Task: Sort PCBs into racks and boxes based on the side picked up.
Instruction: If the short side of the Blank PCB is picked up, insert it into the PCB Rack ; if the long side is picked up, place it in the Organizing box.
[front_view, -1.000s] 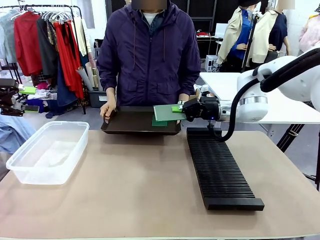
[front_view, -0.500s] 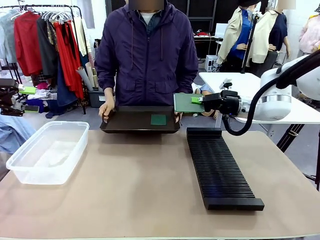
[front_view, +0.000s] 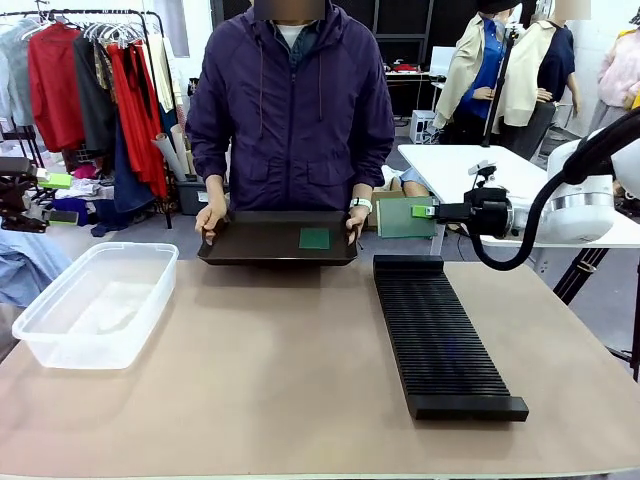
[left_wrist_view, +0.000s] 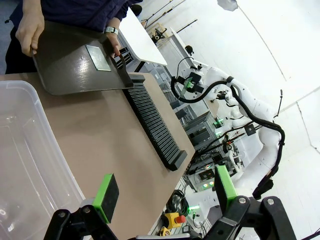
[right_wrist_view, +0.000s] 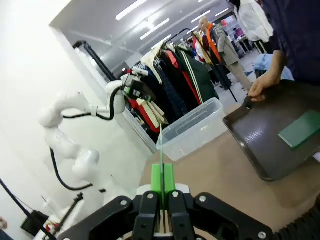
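Note:
My right gripper (front_view: 430, 212) is shut on the edge of a green PCB (front_view: 404, 217), held in the air above the far end of the black slotted rack (front_view: 440, 335), its broad face turned toward the front camera. In the right wrist view that PCB (right_wrist_view: 161, 145) shows edge-on between the closed green pads (right_wrist_view: 157, 178). A second PCB (front_view: 315, 238) lies on a shallow black tray (front_view: 250, 245) that a person holds at the far edge. The clear box (front_view: 95, 300) sits at the left. My left gripper (left_wrist_view: 165, 195) is open beside the box (left_wrist_view: 25, 150), holding nothing.
The person's hands (front_view: 211, 218) grip both ends of the tray. The rack (left_wrist_view: 152, 125) runs from far to near on the table's right half. Bare tan tabletop (front_view: 270, 360) lies between box and rack. A white table (front_view: 480, 170) stands behind on the right.
My right gripper has carried the PCB from above the tray to the right, past the tray's end. The tray, with one PCB on it, stayed put.

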